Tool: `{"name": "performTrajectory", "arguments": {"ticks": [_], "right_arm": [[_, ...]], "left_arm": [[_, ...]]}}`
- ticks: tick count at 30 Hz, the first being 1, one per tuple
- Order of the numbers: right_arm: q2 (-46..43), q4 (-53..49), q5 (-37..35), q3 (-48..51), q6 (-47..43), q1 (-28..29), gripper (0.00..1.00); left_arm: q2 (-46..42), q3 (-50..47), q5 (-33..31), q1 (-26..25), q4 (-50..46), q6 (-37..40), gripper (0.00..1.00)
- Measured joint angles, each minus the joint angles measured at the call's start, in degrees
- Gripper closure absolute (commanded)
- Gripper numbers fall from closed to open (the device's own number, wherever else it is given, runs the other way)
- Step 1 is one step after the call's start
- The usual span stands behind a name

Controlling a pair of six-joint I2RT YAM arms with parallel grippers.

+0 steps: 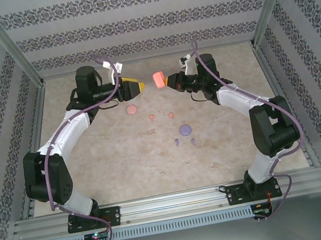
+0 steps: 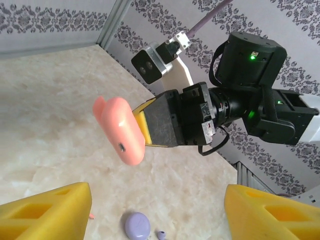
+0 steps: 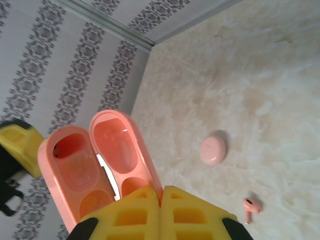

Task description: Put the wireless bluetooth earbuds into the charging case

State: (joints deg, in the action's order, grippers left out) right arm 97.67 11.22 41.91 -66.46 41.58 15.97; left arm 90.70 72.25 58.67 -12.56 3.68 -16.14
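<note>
My right gripper (image 1: 168, 80) hangs above the back middle of the table, shut on an open salmon-pink charging case (image 1: 158, 79). In the right wrist view the yellow fingers (image 3: 161, 194) pinch one edge of the case (image 3: 100, 157), and both of its halves look empty. My left gripper (image 1: 135, 87) faces it from the left, open with nothing between its fingers (image 2: 47, 212); the case (image 2: 122, 131) hangs just ahead. Two pink earbuds (image 1: 152, 117) (image 1: 171, 115) lie on the table below. Two purple earbuds (image 1: 177, 141) (image 1: 193, 141) lie nearer the front.
A closed pink case (image 1: 131, 109) lies on the table under the left gripper, and it is also in the right wrist view (image 3: 214, 148) near a pink earbud (image 3: 250, 206). A closed purple case (image 1: 184, 130) (image 2: 136, 225) sits mid-table. Patterned walls enclose the table.
</note>
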Motion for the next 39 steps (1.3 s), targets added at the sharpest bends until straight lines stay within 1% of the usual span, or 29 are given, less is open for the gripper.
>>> {"name": "performTrajectory", "arguments": {"ticks": [4,9,13,16,20,25,32,39], "right_arm": [[0.0,-11.6,-2.8,-5.7,-10.1,0.3,1.0],[0.0,-24.5,-7.6,-13.0,-22.7,2.0,1.0],[0.0,-32.3,-9.7,-17.7,-30.6,3.8,1.0],[0.2,-36.4,-10.0,-20.4,-34.6,4.6,1.0],[1.2,-39.3,-9.9,-23.1,-37.5,4.6,1.0],[2.5,-42.3,-9.9,-24.9,-39.3,5.3,1.0],[4.2,-44.5,-9.7,-27.6,-40.5,7.0,1.0],[5.9,-46.2,-9.7,-30.8,-41.0,8.5,1.0]], "left_arm": [[2.1,7.7,0.8,0.3,-9.5,7.2,0.26],[9.4,19.1,3.0,0.3,-23.5,16.4,0.26],[16.0,26.9,4.9,0.3,-34.9,23.1,0.26],[19.6,30.7,6.3,0.3,-41.3,27.1,0.26],[22.1,32.9,8.3,0.3,-46.9,30.6,0.28],[23.0,34.2,10.8,0.3,-50.9,33.4,0.29],[23.1,35.3,13.7,0.3,-53.5,35.7,0.31],[24.2,35.4,15.4,0.3,-55.7,37.6,0.39]]}}
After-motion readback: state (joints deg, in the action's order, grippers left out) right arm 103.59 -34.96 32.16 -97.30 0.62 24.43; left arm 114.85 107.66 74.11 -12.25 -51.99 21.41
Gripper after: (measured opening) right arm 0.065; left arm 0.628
